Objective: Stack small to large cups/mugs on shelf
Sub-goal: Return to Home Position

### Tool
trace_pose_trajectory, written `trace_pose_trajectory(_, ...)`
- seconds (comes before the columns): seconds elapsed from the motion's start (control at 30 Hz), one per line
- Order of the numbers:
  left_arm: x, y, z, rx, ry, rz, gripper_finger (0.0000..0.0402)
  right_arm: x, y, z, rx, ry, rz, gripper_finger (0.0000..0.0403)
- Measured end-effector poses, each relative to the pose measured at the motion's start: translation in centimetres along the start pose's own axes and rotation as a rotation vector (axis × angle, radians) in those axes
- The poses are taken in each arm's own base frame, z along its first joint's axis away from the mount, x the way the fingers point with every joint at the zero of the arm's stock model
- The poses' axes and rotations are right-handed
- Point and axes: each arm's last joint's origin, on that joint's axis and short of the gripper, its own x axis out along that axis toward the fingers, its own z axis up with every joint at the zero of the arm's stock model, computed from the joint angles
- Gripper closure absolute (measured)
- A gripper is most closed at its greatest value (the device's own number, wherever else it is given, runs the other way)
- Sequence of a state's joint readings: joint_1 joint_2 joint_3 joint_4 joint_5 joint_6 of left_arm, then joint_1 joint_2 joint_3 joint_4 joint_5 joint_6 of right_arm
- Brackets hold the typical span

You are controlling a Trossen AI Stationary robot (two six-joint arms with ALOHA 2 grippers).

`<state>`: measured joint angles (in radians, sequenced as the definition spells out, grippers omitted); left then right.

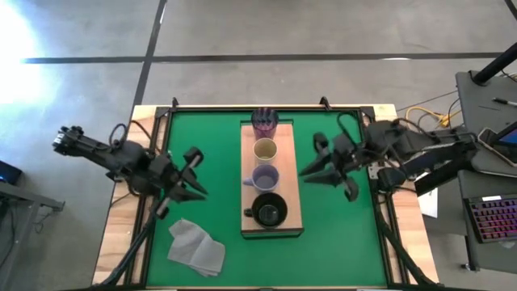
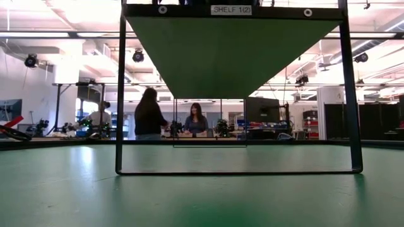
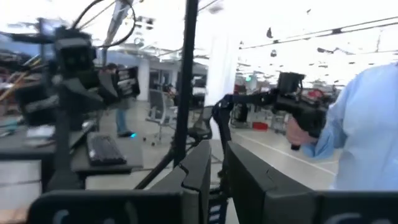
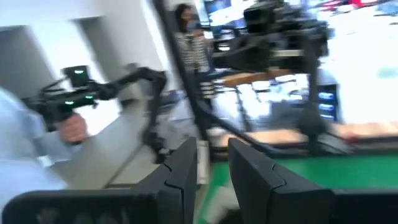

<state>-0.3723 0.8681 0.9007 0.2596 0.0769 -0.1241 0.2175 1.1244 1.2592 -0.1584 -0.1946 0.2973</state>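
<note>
Hidden: the low view catches only the underside of the shelf (image 2: 227, 57), raised on a dark frame over the mat (image 1: 339, 234); the cups on top are out of its sight.
Hard to make out: both wrist views are smeared. Each shows a person's pale blue sleeve (image 3: 367, 124) and a hand on a dark handheld device, not clear enough to name.
Cut off: the right arm's base runs into the clutter at the high view's edge.
Left pincer (image 3: 214, 155): over the mat left of the shelf, well apart from it. Its fingers seem parted by only a narrow slit, with nothing between them.
Right pincer (image 4: 213, 155): over the mat right of the shelf, apart from it. It shows the same narrow slit and is empty.
Shelf: it lies lengthwise down the middle of the mat.
Cups: four stand upright in one row on the shelf, each just beside the next.
Tumbler (image 1: 264, 123): purple, at the far end.
Cream cup (image 1: 266, 150): second in the row.
Lavender mug (image 1: 263, 178): third, with its handle toward the left arm.
Black mug (image 1: 271, 211): at the near end, the widest, its handle also to the left.
Cloth (image 1: 196, 246): grey and crumpled, on the mat near the left front corner, clear of the shelf.
Bench (image 1: 121, 234): pale wood shows around the mat.
Room: at least three people stand far behind in the low view.
</note>
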Motion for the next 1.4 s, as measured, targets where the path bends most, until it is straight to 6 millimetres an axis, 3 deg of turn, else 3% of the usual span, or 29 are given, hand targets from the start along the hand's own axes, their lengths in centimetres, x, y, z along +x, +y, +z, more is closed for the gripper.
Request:
trace_pose_trajectory(0.23,-6.7,1.0,-3.0,-0.025,0.02,0.131,0.0365,-6.0,-1.7,-2.4,-0.002,-0.031,-0.259,0.0319)
trace_pose_trajectory(0.37,-9.6,1.4,-6.1,-0.109,0.055,0.237,0.0365,-8.5,-1.9,-4.3,0.005,-0.047,-0.284,0.0319)
trace_pose_trajectory(0.63,-15.3,1.1,-9.5,-0.167,-0.08,0.249,0.0365,-12.7,-2.4,-9.0,0.087,-0.135,-0.389,0.0319)
trace_pose_trajectory(0.73,-15.0,1.7,-11.9,-0.21,0.027,0.327,0.0365,-13.8,-2.6,-10.9,0.109,-0.153,-0.387,0.0319)
trace_pose_trajectory(0.8,-14.8,1.7,-11.9,-0.245,0.027,0.33,0.0365,-14.5,-2.7,-11.9,0.119,-0.182,-0.381,0.0319)
trace_pose_trajectory(0.9,-14.6,2.2,-13.4,-0.289,0.074,0.42,0.0365,-15.4,-2.8,-13.2,0.088,-0.238,-0.359,0.0319)
trace_pose_trajectory(1.17,-15.0,2.4,-16.5,-0.362,0.111,0.393,0.0365,-16.8,-3.6,-17.5,0.004,-0.333,-0.328,0.0319)
trace_pose_trajectory(1.4,-15.2,2.8,-18.8,-0.47,0.163,0.428,0.0365,-15.3,-4.9,-20.1,0.017,-0.273,-0.34,0.0319)
